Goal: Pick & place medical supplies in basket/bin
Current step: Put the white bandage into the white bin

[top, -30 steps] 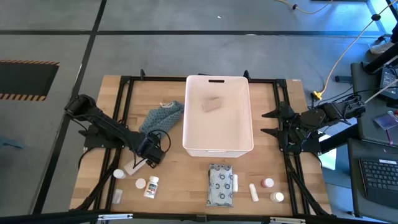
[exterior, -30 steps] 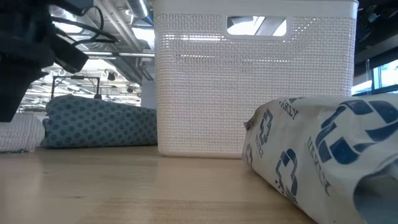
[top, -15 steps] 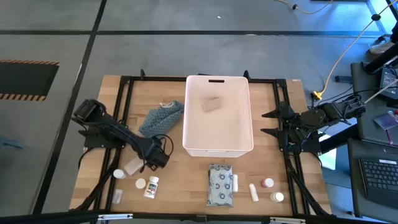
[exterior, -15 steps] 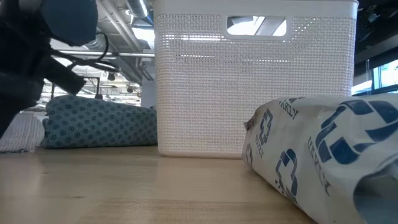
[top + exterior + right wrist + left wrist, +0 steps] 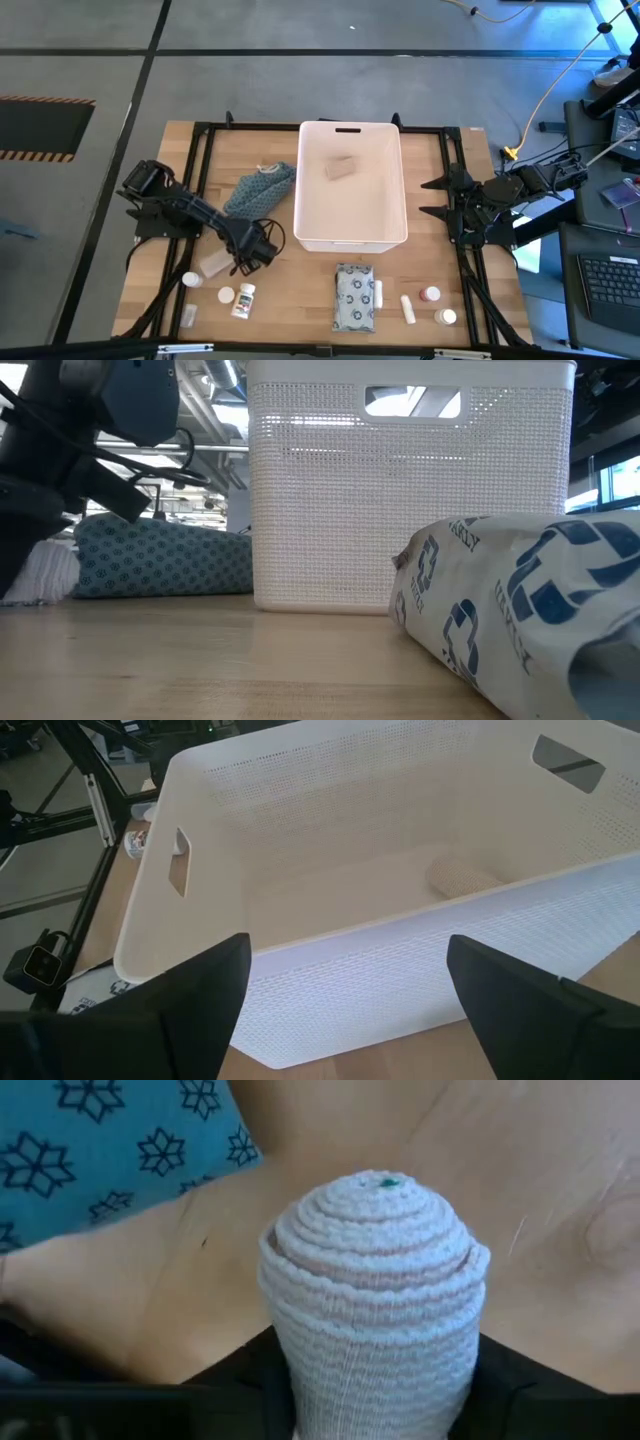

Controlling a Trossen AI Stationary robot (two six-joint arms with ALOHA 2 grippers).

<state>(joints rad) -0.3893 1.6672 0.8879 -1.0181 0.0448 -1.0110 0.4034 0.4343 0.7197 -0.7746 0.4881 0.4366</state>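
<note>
From above, the left gripper [image 5: 250, 255] sits low over the wooden table [image 5: 300, 290], just off the near left corner of the large white rectangular plastic tub [image 5: 351, 185]. A white knitted bandage roll [image 5: 214, 266] lies between its fingers. The teal star-patterned soft cloth pouch [image 5: 259, 189] lies just behind that gripper, and small white pill bottles [image 5: 243, 299] stand a little nearer the table's front edge. Inside the tub rests a beige bandage roll [image 5: 340, 167]. The flat grey-white patterned soft pack [image 5: 355, 297] lies in front of the tub, well to the inner side of the left gripper. The right gripper [image 5: 437, 198] hangs beside the tub's right wall, apart from it.

From table height, the left arm fills the left edge, with the roll [image 5: 45, 573] showing pale behind it beside the pouch [image 5: 165, 557]. The tub [image 5: 410, 485] stands centre; the pack [image 5: 530, 605] looms close.

At the left wrist, the fingers are clenched on the white roll [image 5: 375, 1305], which stands out between them; the pouch [image 5: 110, 1150] lies just beyond.

At the right wrist, the fingers [image 5: 190, 1005] stand spread wide, released, holding nothing, with the tub [image 5: 300, 870] before them and the beige roll [image 5: 462, 875] on its floor.
</note>
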